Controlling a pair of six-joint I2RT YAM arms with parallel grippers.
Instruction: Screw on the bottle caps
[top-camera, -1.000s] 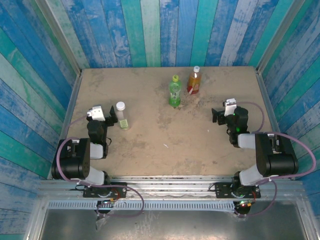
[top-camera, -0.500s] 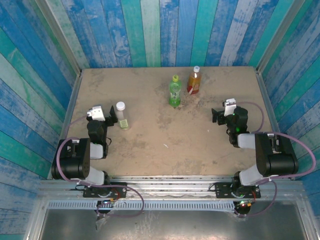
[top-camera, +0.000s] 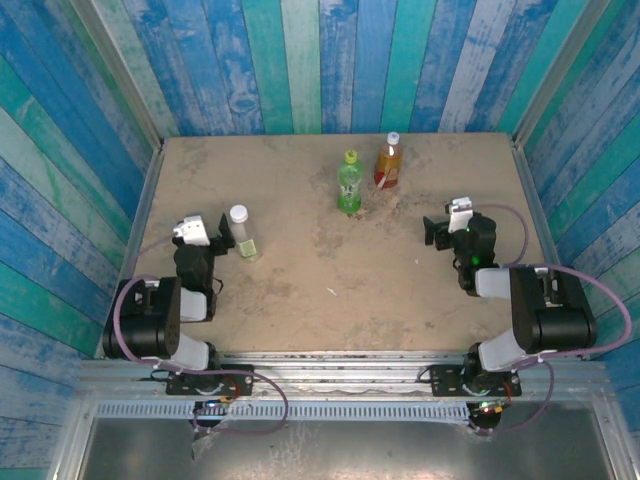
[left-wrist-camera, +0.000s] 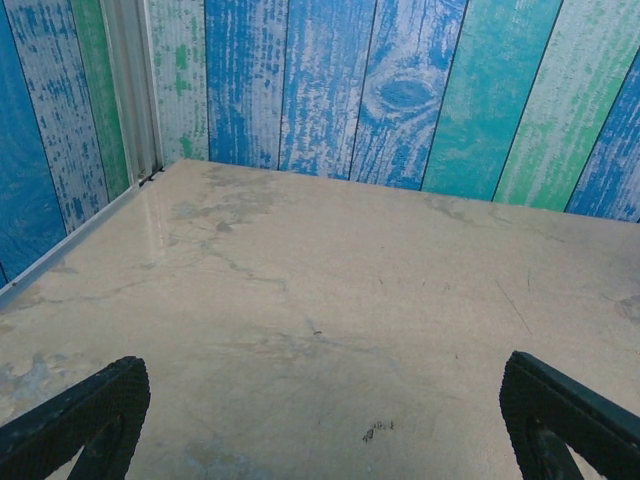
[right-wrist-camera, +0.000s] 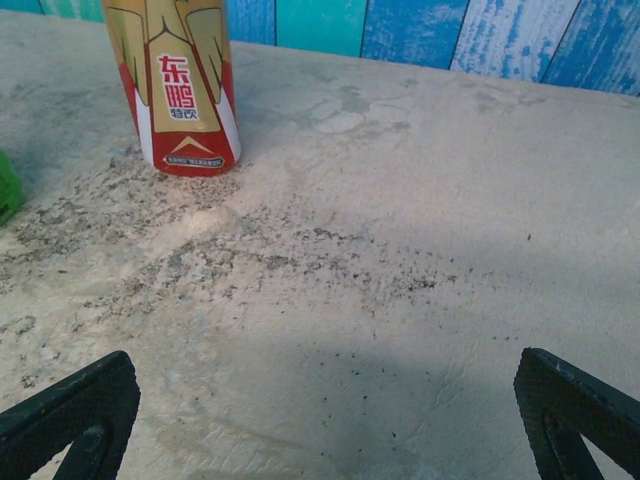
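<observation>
Black ribbed pads line the fingers (left-wrist-camera: 85, 410) of the left gripper (left-wrist-camera: 325, 400), which is spread wide and holds nothing. It hangs low over a sandy, mottled beige tabletop (left-wrist-camera: 330, 280) marked with faint cracks and stains. Seen from overhead, a small clear plastic bottle (top-camera: 244, 236) with a pale green label stands upright just beside this gripper's tip, a round white screw cap (top-camera: 238, 212) sitting on its neck.

Across the table the right gripper (right-wrist-camera: 320, 400) is likewise fully spread and grips nothing, its dark pads framing gritty, speckled ground. Ahead of it and to its left, well apart, stands an amber plastic bottle (right-wrist-camera: 180, 90) with a glossy red, gold and white label printed with Chinese characters. It is topped by a white cap (top-camera: 393, 138). Just beside that bottle, nearer the table's middle, stands a green plastic bottle (top-camera: 349, 187) wearing a yellow-green cap (top-camera: 351, 157). Whether any of the three caps is screwed tight cannot be told.

Broad bare table lies between the two arms and in front of both grippers. Weathered plank walls (top-camera: 330, 60), painted in streaky blue, teal and green, close in the far side and both flanks. A thin metal rail (left-wrist-camera: 130, 90) runs up the corner by the left arm.
</observation>
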